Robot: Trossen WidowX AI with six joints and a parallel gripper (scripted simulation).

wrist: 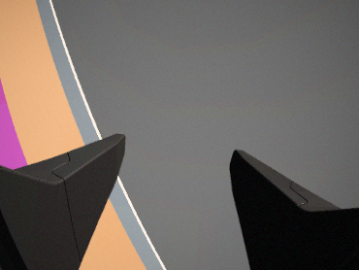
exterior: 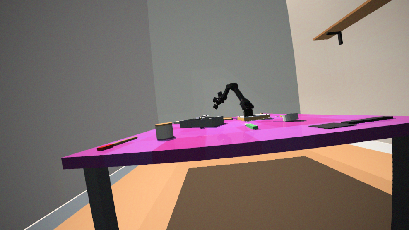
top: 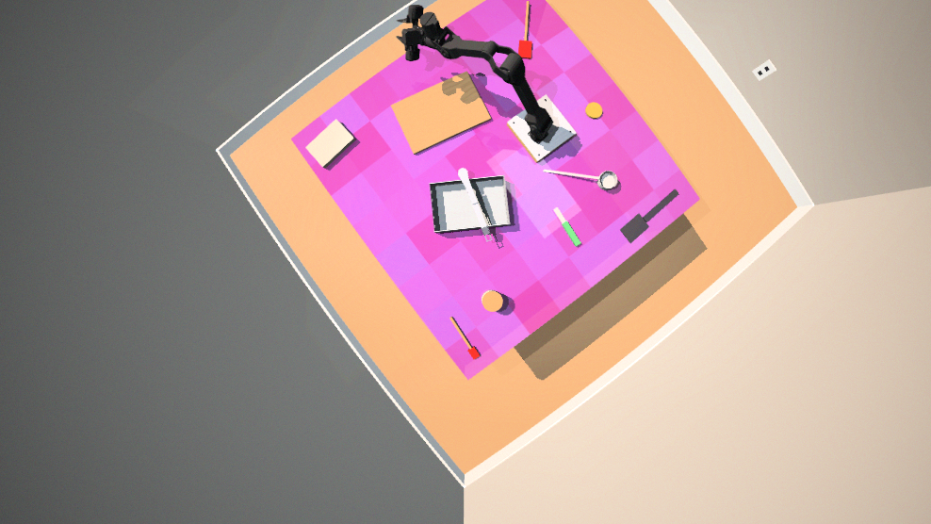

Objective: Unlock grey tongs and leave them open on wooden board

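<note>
"How much of the task is done?"

"None of it, as far as the pictures show; the grey tongs (top: 475, 199) (exterior: 201, 117) lie across the roasting tin (top: 432, 209) (exterior: 200, 123), reaching over both long rims — a rounded end on the side nearer the wooden board (top: 432, 120) (exterior: 227, 118), thin looped ends over the opposite side."

"And the gripper?"

"The gripper (top: 400, 29) (exterior: 214, 103) (wrist: 179, 151) is raised beyond the board, well apart from the tin; its two dark fingers stand partly open, with nothing between them; the wrist view looks past them to a grey wall (wrist: 194, 58), a strip of orange floor (wrist: 44, 83) and a corner of the pink table (wrist: 7, 141)."

"Are the tongs locked?"

"Their arms look closed together; the lock itself is too small to make out."

"So what is left?"

"Everything, I judge: bring the gripper round over the tin; grasp the tongs and lift them; turn their tips down and squeeze, so the lock lets go; then lay them open on the board, where only a shadow falls now — a squeeze with the tips level would probably leave them locked."
</note>
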